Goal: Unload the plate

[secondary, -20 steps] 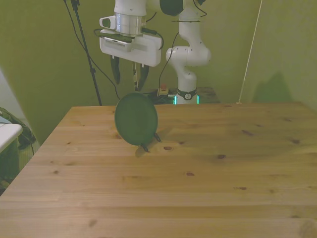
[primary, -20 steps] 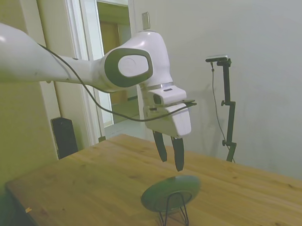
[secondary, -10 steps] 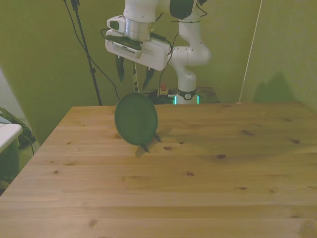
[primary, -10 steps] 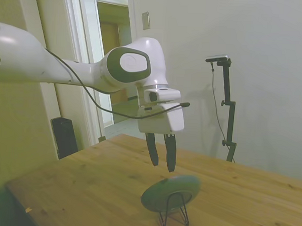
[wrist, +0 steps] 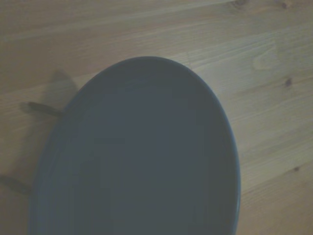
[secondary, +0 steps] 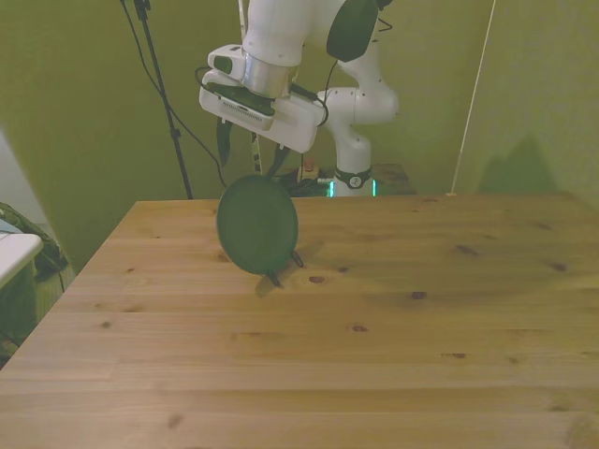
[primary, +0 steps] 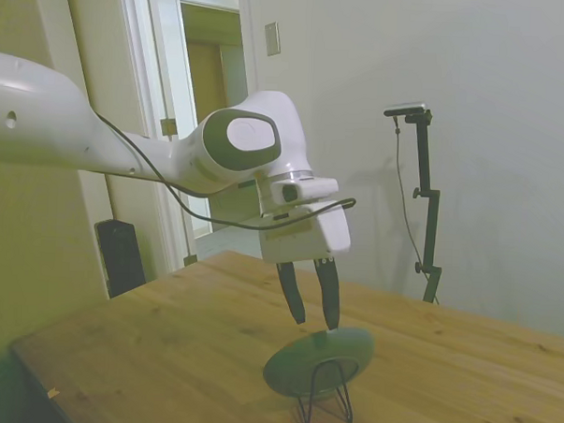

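Note:
The plate (primary: 318, 361) is small, round and dark grey-green. It stands tilted on edge in a thin black wire stand (primary: 327, 393) on the wooden table. In the front view the plate (secondary: 257, 224) faces the camera near the table's far edge. My gripper (primary: 316, 324) hangs just above it, open, with the fingertips down at the plate's upper rim and nothing held. From the front, the gripper (secondary: 251, 170) sits right over the plate's top. The wrist view is filled by the plate (wrist: 142, 156), seen from close by.
The wire stand's feet (secondary: 273, 278) rest on the wooden table (secondary: 374, 355). A doorway (primary: 206, 124) and a dark speaker-like box (primary: 121, 256) stand beyond the table in the side view.
The gripper has come down from higher above the plate to its upper rim and tilted a little. It stays open. The plate and stand have not moved.

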`<state>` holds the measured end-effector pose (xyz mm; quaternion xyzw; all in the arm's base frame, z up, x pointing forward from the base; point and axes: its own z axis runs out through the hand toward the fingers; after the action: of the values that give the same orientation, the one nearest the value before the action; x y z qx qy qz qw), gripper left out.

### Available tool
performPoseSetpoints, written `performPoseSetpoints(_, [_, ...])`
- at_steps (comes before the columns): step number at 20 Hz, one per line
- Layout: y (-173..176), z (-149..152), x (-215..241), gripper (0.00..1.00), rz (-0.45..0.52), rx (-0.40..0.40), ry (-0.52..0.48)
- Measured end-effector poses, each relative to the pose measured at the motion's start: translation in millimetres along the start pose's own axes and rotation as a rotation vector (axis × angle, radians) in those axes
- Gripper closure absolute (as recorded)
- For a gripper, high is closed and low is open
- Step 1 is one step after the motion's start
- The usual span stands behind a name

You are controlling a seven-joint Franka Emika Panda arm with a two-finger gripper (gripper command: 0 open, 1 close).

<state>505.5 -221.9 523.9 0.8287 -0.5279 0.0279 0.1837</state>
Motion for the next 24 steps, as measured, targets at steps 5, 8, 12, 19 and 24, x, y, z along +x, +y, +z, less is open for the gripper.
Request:
performPoseSetpoints(5, [-1,8,-3,0.0,0.0,-0.009,0.015])
performPoseSetpoints(8, [-1,12,-4,1.0,0.005,-0.018,0.017])
performPoseSetpoints(12, [-2,13,-3,1.0,0.01,-0.009,0.031])
performPoseSetpoints(19, [-3,16,-3,1.0,0.008,-0.014,0.049])
performPoseSetpoints(24, [-3,20,-3,1.0,0.012,-0.008,0.055])
